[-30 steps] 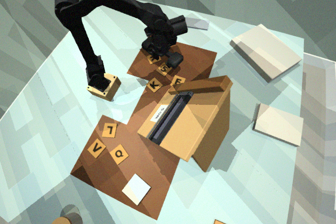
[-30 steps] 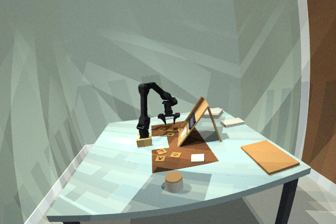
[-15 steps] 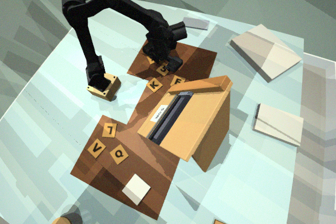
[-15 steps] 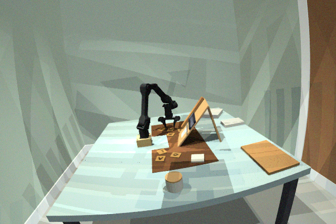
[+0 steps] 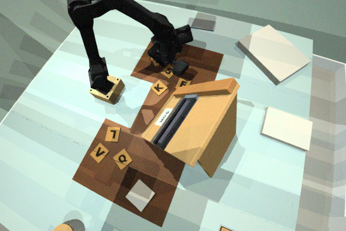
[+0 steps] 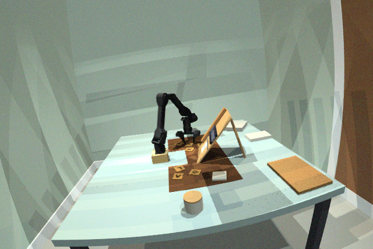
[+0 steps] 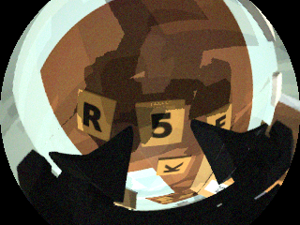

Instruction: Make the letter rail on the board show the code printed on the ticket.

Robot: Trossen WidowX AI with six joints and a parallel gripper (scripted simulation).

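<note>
My gripper (image 5: 168,65) (image 6: 188,134) (image 7: 163,127) is open and empty, low over the far brown mat (image 5: 205,60), with its fingers on either side of the "5" tile (image 5: 168,72) (image 7: 161,124). Tile "R" (image 7: 94,118) lies on one side of it and tile "F" (image 5: 183,83) (image 7: 220,119) on the other. Tile "K" (image 5: 159,87) (image 7: 175,165) lies nearer the board. Tiles "L" (image 5: 112,133), "V" (image 5: 99,152) and "Q" (image 5: 122,158) lie on the near mat (image 5: 92,175). The slanted wooden board (image 5: 206,116) (image 6: 222,121) carries the dark rail (image 5: 175,120) (image 6: 213,133), which looks empty, and the white ticket (image 5: 163,117) (image 6: 203,146), whose print is too small to read.
A white card (image 5: 139,195) (image 6: 219,175) lies on the near mat. Two pale slabs (image 5: 273,52) (image 5: 286,127) and a grey pad (image 5: 202,20) lie beyond the board. A short cylinder (image 6: 192,201) stands near the front edge, and a flat wooden panel (image 6: 299,174) lies at the right.
</note>
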